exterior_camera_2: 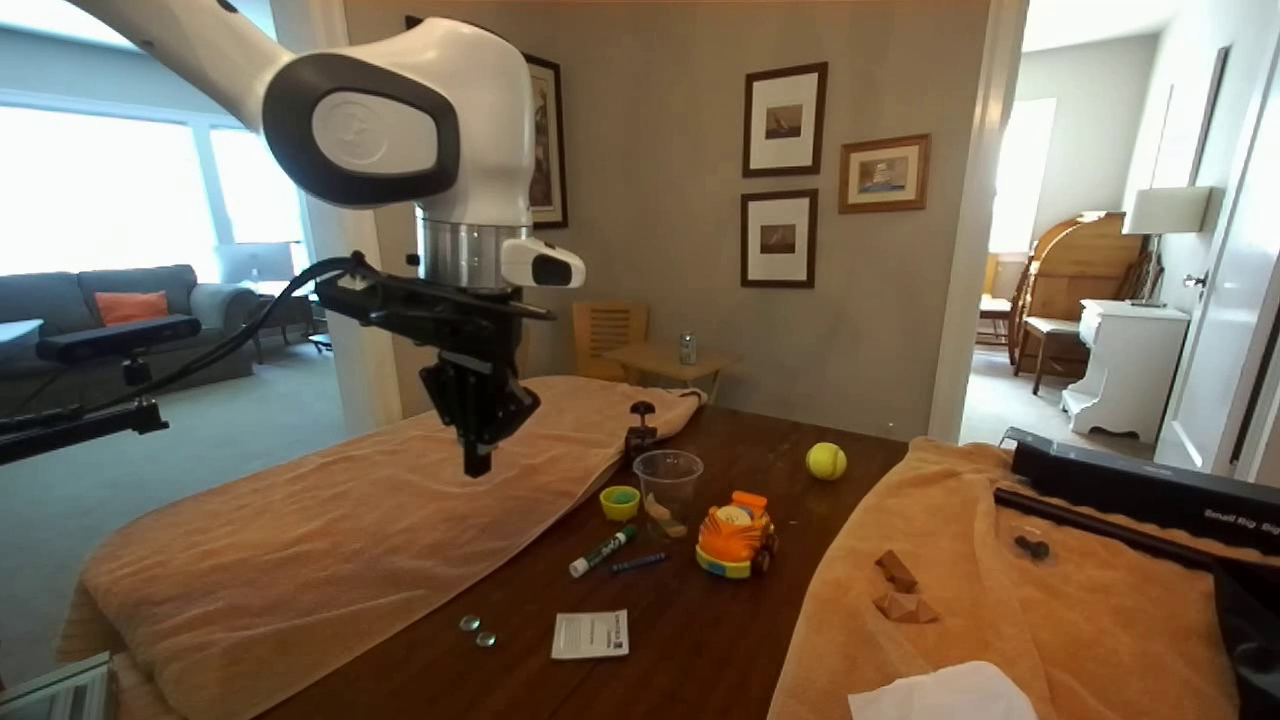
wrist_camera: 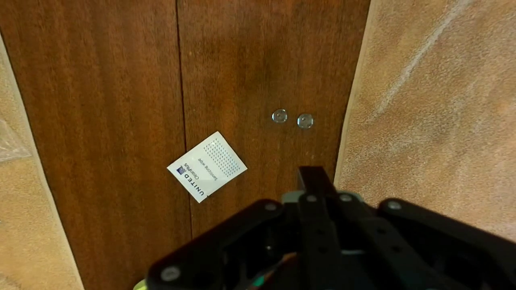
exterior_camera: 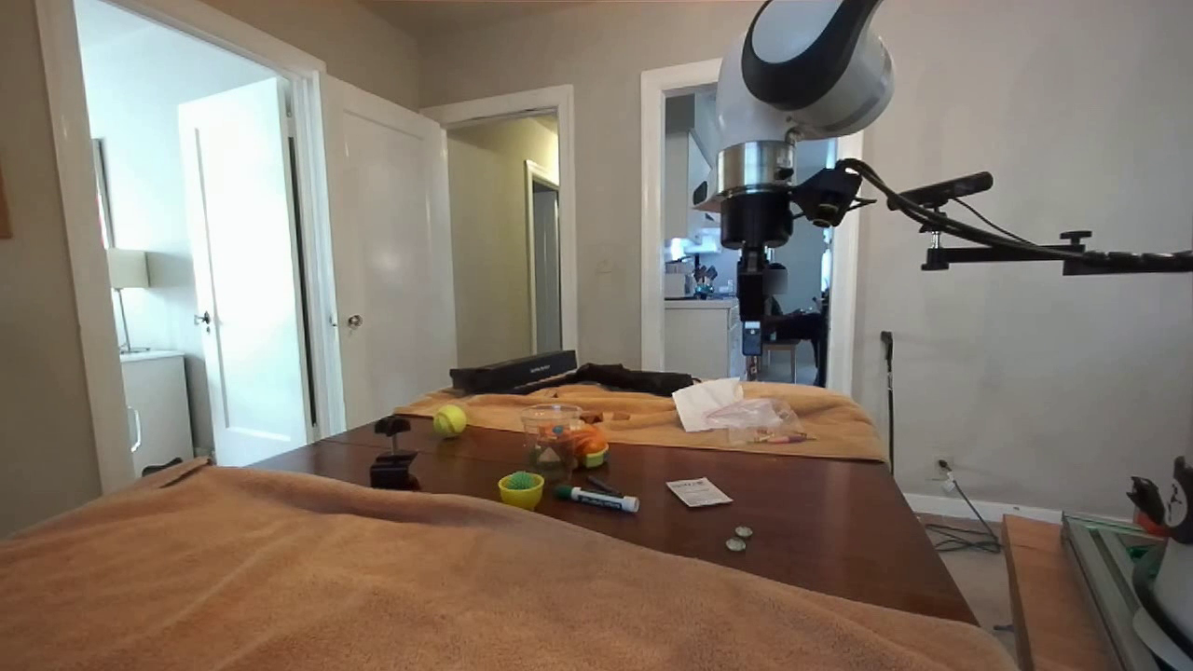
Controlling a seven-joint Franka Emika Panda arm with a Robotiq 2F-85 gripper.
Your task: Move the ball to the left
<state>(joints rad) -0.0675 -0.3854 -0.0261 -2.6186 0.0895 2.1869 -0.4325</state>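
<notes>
The ball point(exterior_camera: 449, 421) is a yellow-green tennis-size ball. It rests on the bare dark wood, near the far towel's edge, and also shows in an exterior view point(exterior_camera_2: 826, 461). It is out of the wrist view. My gripper point(exterior_camera: 752, 363) hangs well above the table, pointing down and far from the ball. It also shows in an exterior view point(exterior_camera_2: 478, 460). In the wrist view its fingers point(wrist_camera: 313, 177) are together, with nothing visible between them.
A yellow-green cup point(exterior_camera_2: 619, 503) holding a green textured thing, a clear cup point(exterior_camera_2: 668, 490), an orange toy car point(exterior_camera_2: 736, 537), a marker point(exterior_camera_2: 602, 551), a black clamp point(exterior_camera_2: 641, 430), a white packet point(wrist_camera: 207, 167) and glass discs point(wrist_camera: 305, 121) are on the table. Orange towels point(exterior_camera: 373, 559) flank the wood.
</notes>
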